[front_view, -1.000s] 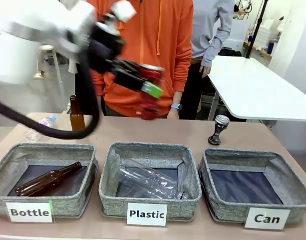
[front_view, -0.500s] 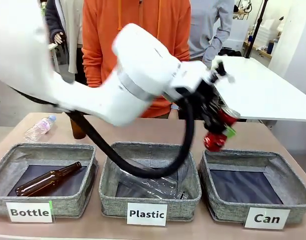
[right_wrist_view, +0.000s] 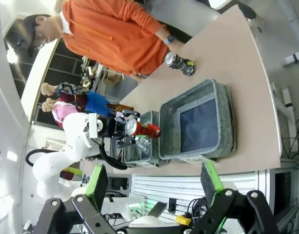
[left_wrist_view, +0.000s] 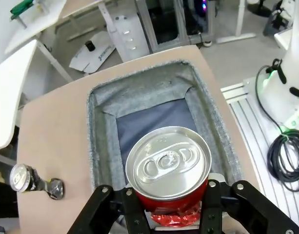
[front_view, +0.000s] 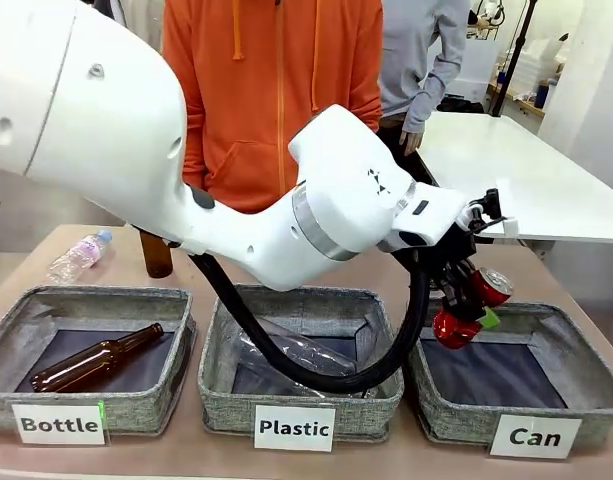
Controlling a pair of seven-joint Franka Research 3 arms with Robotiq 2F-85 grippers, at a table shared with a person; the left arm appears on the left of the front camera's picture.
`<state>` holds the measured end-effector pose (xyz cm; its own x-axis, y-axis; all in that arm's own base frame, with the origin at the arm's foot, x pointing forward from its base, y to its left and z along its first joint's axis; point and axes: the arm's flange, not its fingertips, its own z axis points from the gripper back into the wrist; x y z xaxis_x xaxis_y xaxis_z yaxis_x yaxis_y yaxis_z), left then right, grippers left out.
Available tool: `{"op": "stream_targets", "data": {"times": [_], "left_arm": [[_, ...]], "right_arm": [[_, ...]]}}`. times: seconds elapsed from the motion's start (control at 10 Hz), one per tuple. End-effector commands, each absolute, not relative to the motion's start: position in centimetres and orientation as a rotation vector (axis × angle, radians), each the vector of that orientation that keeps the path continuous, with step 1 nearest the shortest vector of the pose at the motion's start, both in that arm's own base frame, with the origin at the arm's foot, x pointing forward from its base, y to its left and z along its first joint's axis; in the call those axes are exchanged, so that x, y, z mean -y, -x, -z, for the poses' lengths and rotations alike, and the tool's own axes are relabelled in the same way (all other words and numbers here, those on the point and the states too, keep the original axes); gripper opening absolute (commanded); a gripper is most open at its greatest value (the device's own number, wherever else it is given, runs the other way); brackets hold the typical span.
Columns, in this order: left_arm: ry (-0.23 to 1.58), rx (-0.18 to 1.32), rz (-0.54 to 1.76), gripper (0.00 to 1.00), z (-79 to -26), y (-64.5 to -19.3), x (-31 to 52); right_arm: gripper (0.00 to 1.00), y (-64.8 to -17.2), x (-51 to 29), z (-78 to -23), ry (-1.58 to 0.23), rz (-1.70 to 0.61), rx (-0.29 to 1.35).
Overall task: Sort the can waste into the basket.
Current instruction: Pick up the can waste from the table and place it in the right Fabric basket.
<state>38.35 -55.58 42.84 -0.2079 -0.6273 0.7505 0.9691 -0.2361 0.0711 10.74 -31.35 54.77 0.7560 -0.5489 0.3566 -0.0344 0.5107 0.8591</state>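
Clamping the red can (left_wrist_view: 168, 165), the left gripper (front_view: 467, 306) is hovering above the basket's (front_view: 456, 425) far-left rim, the can's long axis tilting down toward its floor.

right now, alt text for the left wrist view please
The left gripper grips a red can, silver top toward the camera, over one end of a grey basket. A twisted black can sits on the table beside it.

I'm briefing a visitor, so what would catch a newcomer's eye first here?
The left gripper, on a white arm reaching across the table, is shut on a red can over the grey basket labelled Can. A black can sits on the table beside that basket, and a person in orange stands at the far side.
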Motion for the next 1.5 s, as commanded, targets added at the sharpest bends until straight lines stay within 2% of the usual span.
{"op": "stream_targets", "data": {"times": [0.0,0.2,0.3,0.4,0.5,1.1,1.4], "left_arm": [[0.694,0.669,1.707,0.0,-43.5,-38.6,56.1],[0.698,0.661,1.702,0.0,-43.3,-38.6,56.1],[0.712,0.668,1.692,0.66,-43.3,-38.7,56.1],[0.732,0.672,1.682,0.88,-43.4,-38.7,56.2],[0.746,0.672,1.687,1.0,-43.4,-38.6,56.1],[0.769,0.651,1.652,1.0,-44.6,-39.2,54.9],[0.811,0.476,1.503,1.0,-49.5,-38.5,48.0]], "right_arm": [[1.0,-10.0,31.4,-54.6,-1.005,0.376,0.715],[1.0,-10.0,31.4,-54.6,-1.005,0.376,0.715],[1.0,-10.0,31.4,-54.6,-1.005,0.376,0.715],[1.0,-10.0,31.4,-54.6,-1.005,0.376,0.715],[1.0,-10.0,31.4,-54.6,-1.005,0.376,0.715],[1.0,-10.0,31.4,-54.6,-1.005,0.376,0.715],[1.0,-12.6,30.5,-54.5,-1.034,0.346,0.647]]}}
